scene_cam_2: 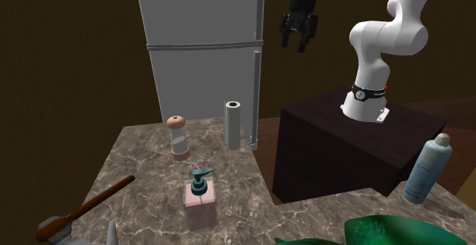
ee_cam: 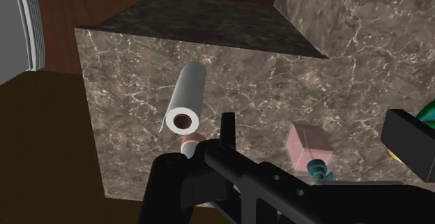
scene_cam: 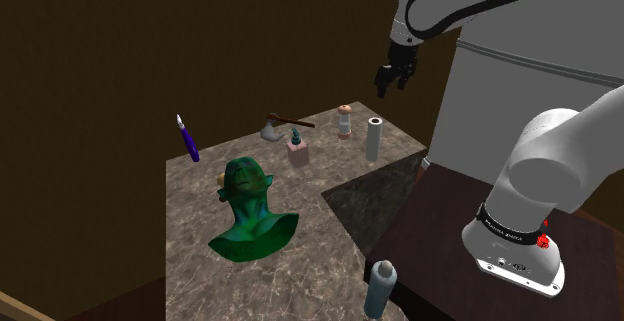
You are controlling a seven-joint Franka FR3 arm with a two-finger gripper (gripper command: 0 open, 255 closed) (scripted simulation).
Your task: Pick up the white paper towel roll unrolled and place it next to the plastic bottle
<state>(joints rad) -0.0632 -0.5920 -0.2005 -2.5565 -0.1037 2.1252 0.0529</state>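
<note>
Hovering high above the table (ee_cam: 125, 118) with the fingers of the gripper (scene_cam_2: 296, 43) spread wide, clasping nothing, staring down at the upright paper towel roll (ee_cam: 187, 100) well below them.

Marble-pattern bench (scene_cam: 190, 259). Shoulder view: green bust (scene_cam: 250, 209) sits mid-bench. Purple pen (scene_cam: 188, 141) at the bust's 11 o'clock, standing near-upright, tip up. Pink soap dispenser (scene_cam: 298, 151) with teal pump at the bust's 1 o'clock. From the dispenser: hatchet (scene_cam: 272, 129) lying at 11 o'clock, brown-capped grinder (scene_cam: 344, 122) upright at 2 o'clock. Second exterior view: grey fridge (scene_cam_2: 202, 53) at 12 o'clock, behind the bench.
</note>
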